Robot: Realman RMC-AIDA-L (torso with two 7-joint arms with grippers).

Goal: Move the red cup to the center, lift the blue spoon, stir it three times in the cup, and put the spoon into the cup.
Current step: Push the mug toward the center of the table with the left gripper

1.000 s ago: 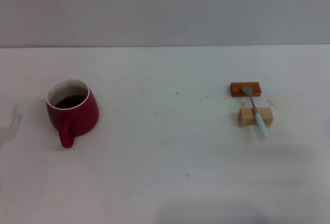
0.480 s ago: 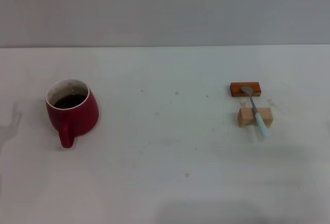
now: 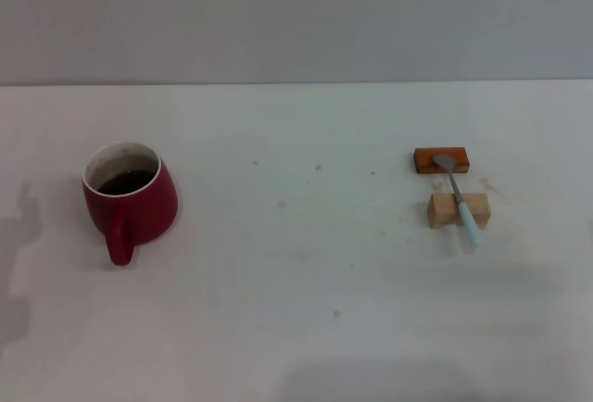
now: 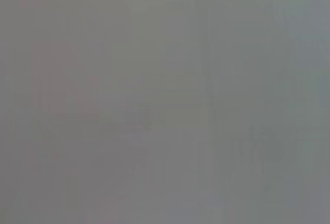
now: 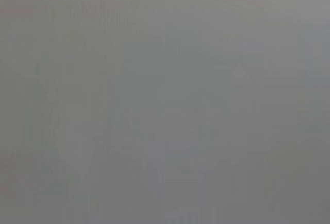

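Red cup (image 3: 128, 200) sits upright at the left side of the white table (image 3: 296, 328) in the head view, handle toward the robot, dark liquid inside — well off centre, so the first step reads as not yet done. Blue spoon (image 3: 460, 200) lies far to the right, its grey bowl resting on the orange block (image 3: 441, 159) and its neck across the tan wooden block (image 3: 458, 209), pale handle pointing toward the robot; untouched by anything. No arm or gripper shows in this view. Left wrist view: flat grey blur, nothing identifiable, no fingers seen. Right wrist view: same — featureless grey. Neither gripper is in view, so whether the fingers are spread or pressed together cannot be told. Judged progress: nothing done; cup move, spoon lift, three stirs and the drop-in all remain.
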